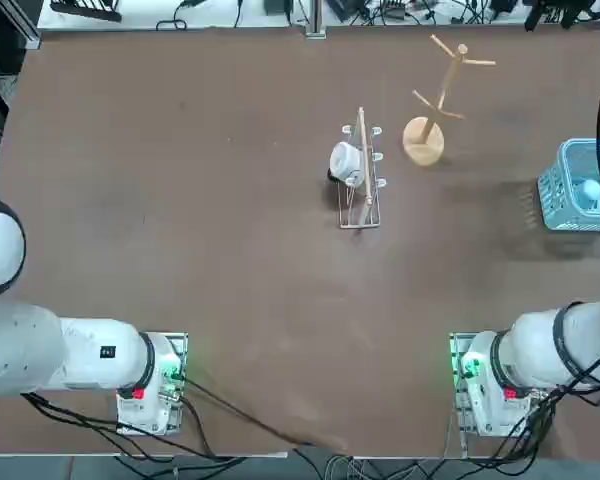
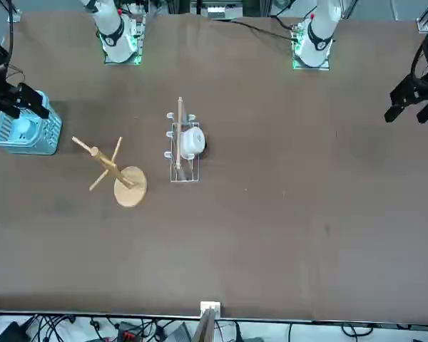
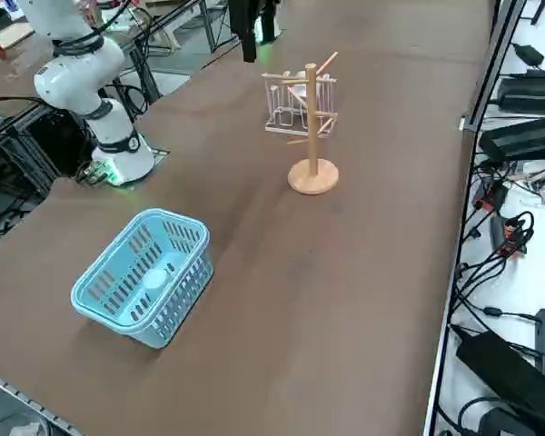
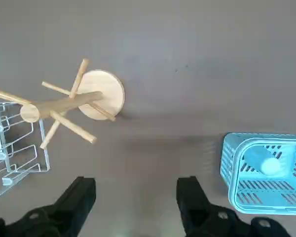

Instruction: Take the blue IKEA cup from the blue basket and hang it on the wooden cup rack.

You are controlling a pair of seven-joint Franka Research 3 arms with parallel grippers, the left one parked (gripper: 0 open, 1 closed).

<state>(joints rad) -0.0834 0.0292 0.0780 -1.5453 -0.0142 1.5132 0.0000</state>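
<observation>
Right gripper point(image 4: 135, 200) hangs high above the table with its two black fingers point(image 4: 81, 195) spread wide and nothing between them, pointing straight down at bare brown tabletop point(image 4: 187, 49); from where I stand nothing has been picked up yet; closest to it is the blue basket point(image 3: 143, 277), a turquoise plastic box with slotted lattice walls, sitting near the table's right edge; the blue IKEA cup point(image 3: 152, 278) lies down in the bottom of it, a small pale plastic mug showing a whitish face, its handle too hard to make out; I would judge it light, stiff and a bit slick, not fragile, so a pinch across the rim wall or over the body should hold it, provided the fingers drop inside the basket without catching the walls; further out stands the wooden cup rack point(image 1: 438, 100), pale smooth timber, a round disc base, an upright pole and thin pegs angled upward, all of them bare; it looks light enough to tip if a peg is bumped; just beyond it sits a low wire rack point(image 1: 361, 180) with a wooden bar along the top, a white cup point(image 1: 346, 163) resting against it, well apart from the basket.
</observation>
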